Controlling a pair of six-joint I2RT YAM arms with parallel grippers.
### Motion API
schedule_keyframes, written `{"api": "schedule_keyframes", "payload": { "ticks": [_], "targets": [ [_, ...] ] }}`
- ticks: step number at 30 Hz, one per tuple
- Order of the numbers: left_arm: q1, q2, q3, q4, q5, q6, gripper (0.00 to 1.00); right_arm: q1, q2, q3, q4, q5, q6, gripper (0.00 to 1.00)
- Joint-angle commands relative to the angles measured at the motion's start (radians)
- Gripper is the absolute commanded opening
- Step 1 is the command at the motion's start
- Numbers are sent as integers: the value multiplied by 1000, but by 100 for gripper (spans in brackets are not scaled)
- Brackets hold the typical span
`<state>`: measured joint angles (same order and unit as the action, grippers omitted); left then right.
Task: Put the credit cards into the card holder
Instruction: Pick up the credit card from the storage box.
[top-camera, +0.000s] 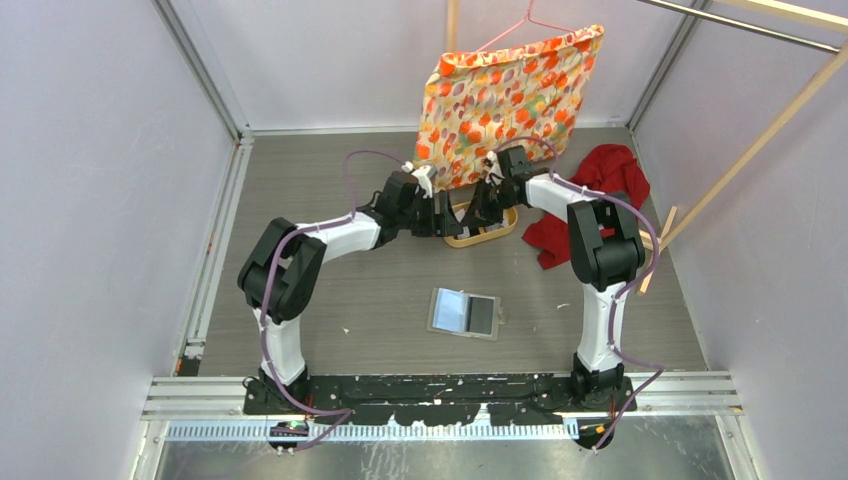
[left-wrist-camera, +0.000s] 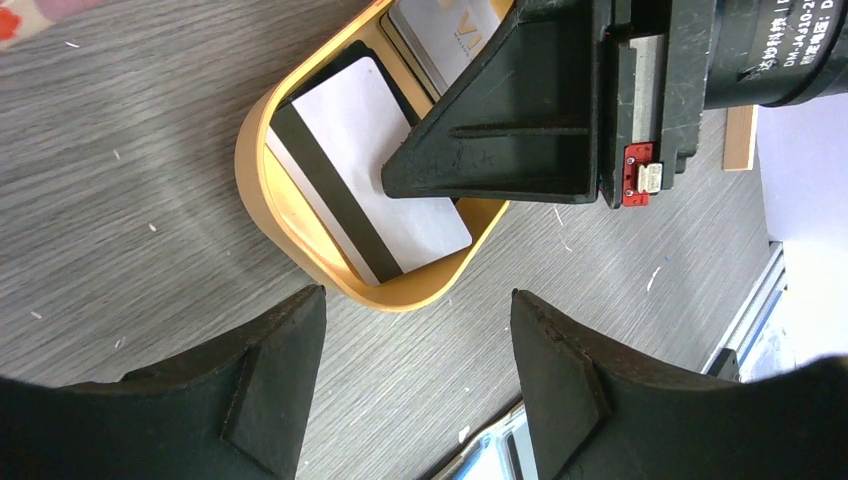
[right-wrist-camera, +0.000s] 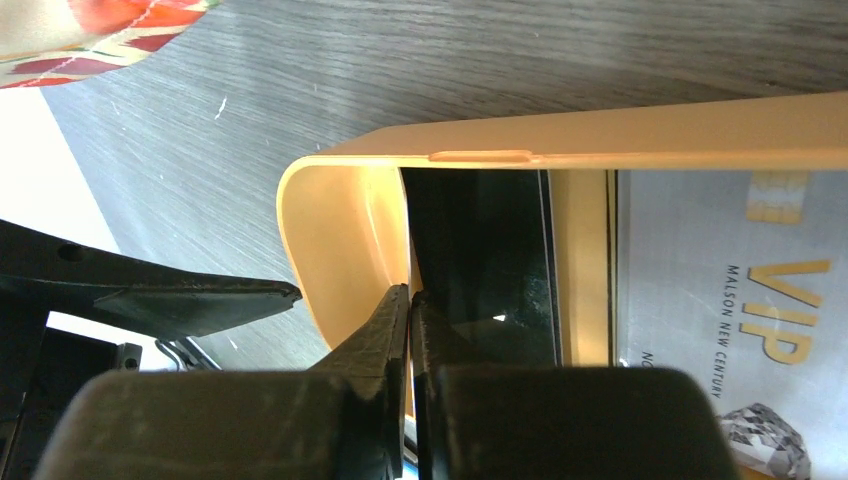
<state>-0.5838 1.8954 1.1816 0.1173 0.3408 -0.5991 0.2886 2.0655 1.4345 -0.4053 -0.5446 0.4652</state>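
**A:** Start at the left. How does the left end effector (left-wrist-camera: 417, 300) stand?

**B:** It is spread wide with nothing between its fingers (left-wrist-camera: 270, 390). It hangs over the grey wood-grain tabletop (top-camera: 350, 290), just at the 9 o'clock end of the oval tan-yellow tray (left-wrist-camera: 250, 170).

**A:** And the credit cards?

**B:** They are all in that tray. A white rectangular card with a black stripe (left-wrist-camera: 365, 150) lies slanted on top. A silver card printed VIP (right-wrist-camera: 730, 300) lies toward 1 o'clock from it in the left wrist view.

**A:** Where is the holder?

**B:** The flat square grey-olive folding card holder (top-camera: 465, 312) lies open on the tabletop with its pale inside facing up. It is at 6 o'clock from the tray and well apart from it, between the two arms.

**A:** And the right end effector (right-wrist-camera: 408, 305)?

**B:** It reaches down inside the tray with its fingers pressed almost together, so only a slit is left. A thin pale edge shows in the slit, and I cannot tell whether that is a card or the tray wall. A glossy black card (right-wrist-camera: 490, 260) lies just beside it at 3 o'clock.

**A:** What is further right?

**B:** An orange-flowered fabric on a pink hanger (top-camera: 510, 100) is at 12 o'clock from the tray. A crumpled red cloth (top-camera: 600, 190) lies near the tray at 3 o'clock.
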Motion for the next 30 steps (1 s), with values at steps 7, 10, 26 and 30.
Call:
{"api": "schedule_keyframes", "payload": {
  "ticks": [7,10,26,30],
  "targets": [
    [35,-193,-86,71,2,-11,69,-43,-137,-9,69,-32,-31,1],
    [46,-241,-136,112,17,-39,69,-75,-171,-25,97,-97,-13,1],
    [55,-636,-459,468,222,-304,70,-114,-413,-205,303,-878,24,1],
    [50,-672,-559,689,243,-428,70,-112,-471,-97,-403,-976,-617,1]
  ]
}}
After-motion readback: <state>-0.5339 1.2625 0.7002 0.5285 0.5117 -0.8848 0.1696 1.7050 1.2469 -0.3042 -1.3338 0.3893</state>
